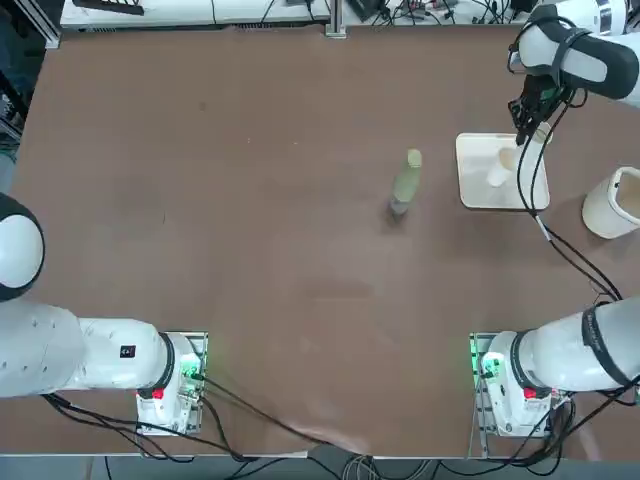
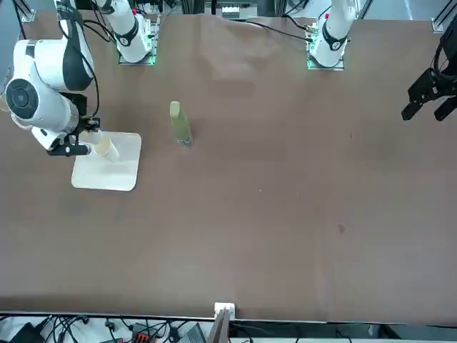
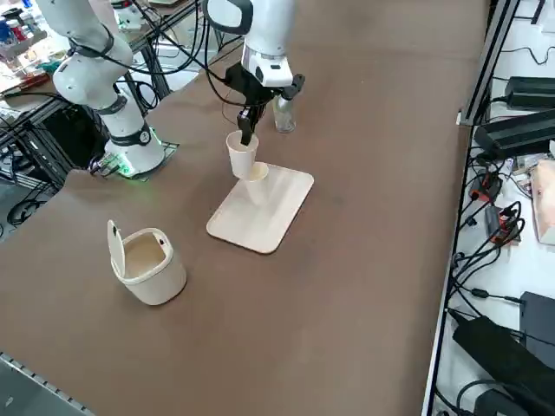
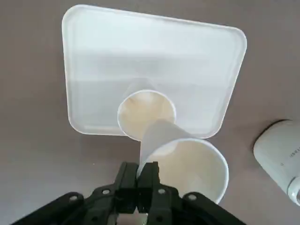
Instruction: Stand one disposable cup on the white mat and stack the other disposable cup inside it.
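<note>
Looking down on a brown table (image 1: 250, 250) from overhead: white mat (image 1: 480, 195) lying at the right, 1 standing cup (image 1: 499, 176) on it, right gripper (image 1: 525, 130) hovering over the mat's far edge with a held cup (image 1: 511, 157) that is hard to make out against the mat. Bottle (image 1: 406, 183) standing near the mat toward the table's middle, round tub (image 1: 612, 203) sitting beside the mat at the right edge.

Facing the robot from across the table: gripper (image 2: 84, 139) hanging at the mat's (image 2: 114, 175) far left corner, held cup (image 2: 103, 146) tilting beside it.

Viewing from the right side: held cup (image 3: 242, 153) hanging just above the standing cup (image 3: 257, 186), not yet inside it.

Peering from the wrist: fingers (image 4: 151, 180) pinching tight on the rim of the held cup (image 4: 187, 159), its base overlapping the mouth of the standing cup (image 4: 140, 110).

Judging progress: step 1 appearing done, 1 cup upright on the mat; stacking appearing underway, with lowering and releasing remaining.
</note>
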Available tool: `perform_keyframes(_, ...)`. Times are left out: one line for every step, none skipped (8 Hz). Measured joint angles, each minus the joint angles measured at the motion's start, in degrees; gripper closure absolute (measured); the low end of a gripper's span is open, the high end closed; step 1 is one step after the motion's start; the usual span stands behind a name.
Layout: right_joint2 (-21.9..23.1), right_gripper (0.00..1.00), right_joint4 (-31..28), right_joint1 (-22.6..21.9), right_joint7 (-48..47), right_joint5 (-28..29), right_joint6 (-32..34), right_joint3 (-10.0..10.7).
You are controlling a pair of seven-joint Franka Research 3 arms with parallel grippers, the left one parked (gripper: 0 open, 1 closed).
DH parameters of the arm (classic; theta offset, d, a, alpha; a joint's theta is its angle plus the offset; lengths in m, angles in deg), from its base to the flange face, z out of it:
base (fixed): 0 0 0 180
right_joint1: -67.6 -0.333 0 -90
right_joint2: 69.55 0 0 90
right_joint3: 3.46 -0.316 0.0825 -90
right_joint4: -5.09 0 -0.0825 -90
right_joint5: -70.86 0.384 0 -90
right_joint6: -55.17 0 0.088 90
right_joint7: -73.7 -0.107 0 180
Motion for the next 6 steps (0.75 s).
perform_keyframes(0.00, 0.98, -0.13, -0.07, -0.04, 0.00, -0.82, 0.00)
perform_keyframes(-0.02, 0.98, -0.13, -0.16, -0.11, 0.00, -1.88, 0.00)
perform_keyframes(-0.09, 0.98, -0.13, -0.30, -0.14, 0.00, -2.63, 0.00)
perform_keyframes(-0.29, 0.98, -0.15, -0.69, -0.15, 0.00, -3.27, 0.00)
perform_keyframes(-0.57, 0.98, -0.18, -1.02, -0.23, 0.00, -3.87, -0.01)
perform_keyframes(-0.97, 0.97, -0.18, -1.12, -0.27, 0.00, -4.09, 0.00)
